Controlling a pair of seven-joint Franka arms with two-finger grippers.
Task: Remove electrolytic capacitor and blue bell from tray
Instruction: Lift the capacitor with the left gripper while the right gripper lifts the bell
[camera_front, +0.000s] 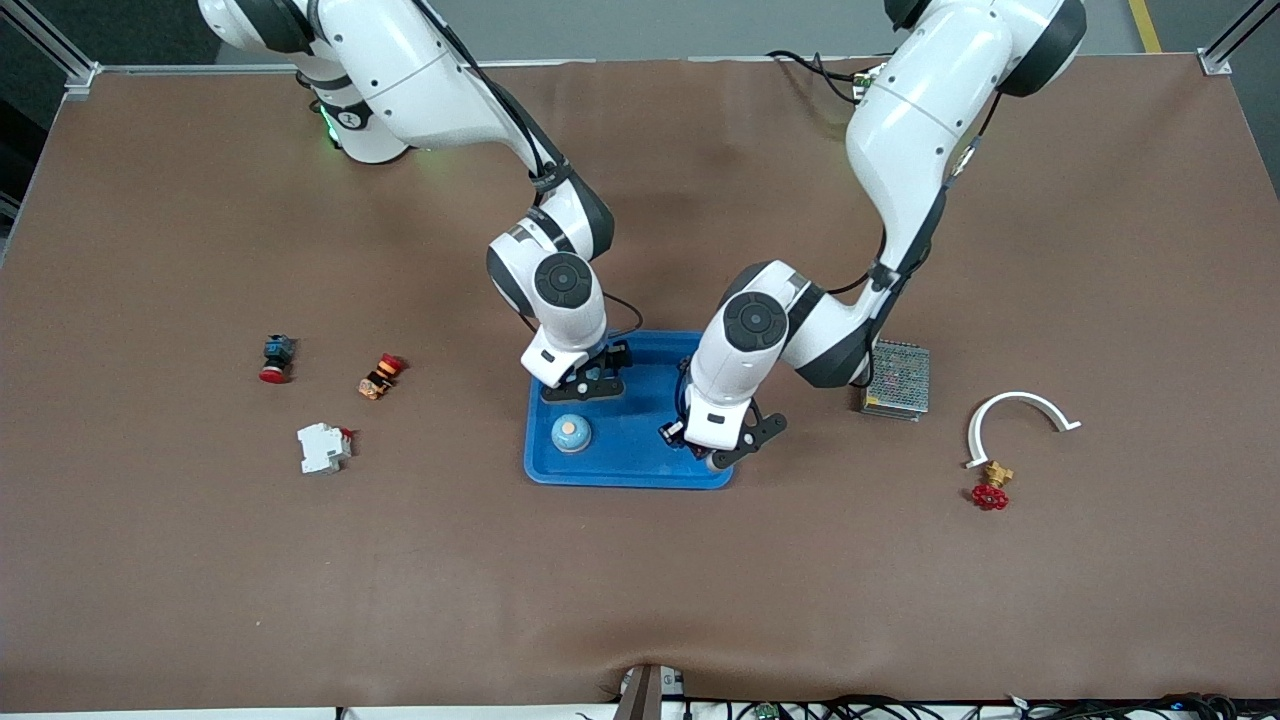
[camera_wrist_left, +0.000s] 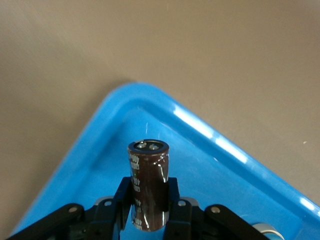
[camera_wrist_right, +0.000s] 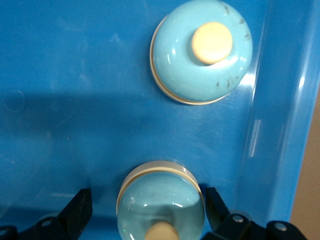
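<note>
On the brown table (camera_front: 200, 560), toward the right arm's end, lie a red-capped push button (camera_front: 275, 359), a small orange and red switch part (camera_front: 379, 376) beside it, and a white breaker block (camera_front: 323, 447) nearer the front camera than both.

At the middle sits the blue tray (camera_front: 640, 465). The right arm (camera_front: 450, 90) reaches down from its base to the tray's end on its own side, and the right gripper (camera_front: 585, 388) hangs low over the tray floor. In the right wrist view its fingers (camera_wrist_right: 75, 212) are spread wide, with a light blue bell (camera_wrist_right: 161, 205) sitting between them and a gap on each side, so they grip nothing. A 2nd light blue bell (camera_front: 571, 433) with a cream button on top rests on the tray floor just beside the 1st, close to the tray wall.

The left arm (camera_front: 930, 120) bends down to the tray's corner nearest the front camera on its own side. The left gripper (camera_wrist_left: 149, 202) is there, its fingers (camera_wrist_left: 125, 197) closed on a dark brown cylindrical capacitor (camera_wrist_left: 148, 187), which is held sideways over the tray's floor near that corner.

Toward the left arm's end of the table are a metal mesh-topped box (camera_front: 897, 379), a white curved bracket (camera_front: 1015, 415), and a brass valve with a red handwheel (camera_front: 991, 490) nearest the front camera.
</note>
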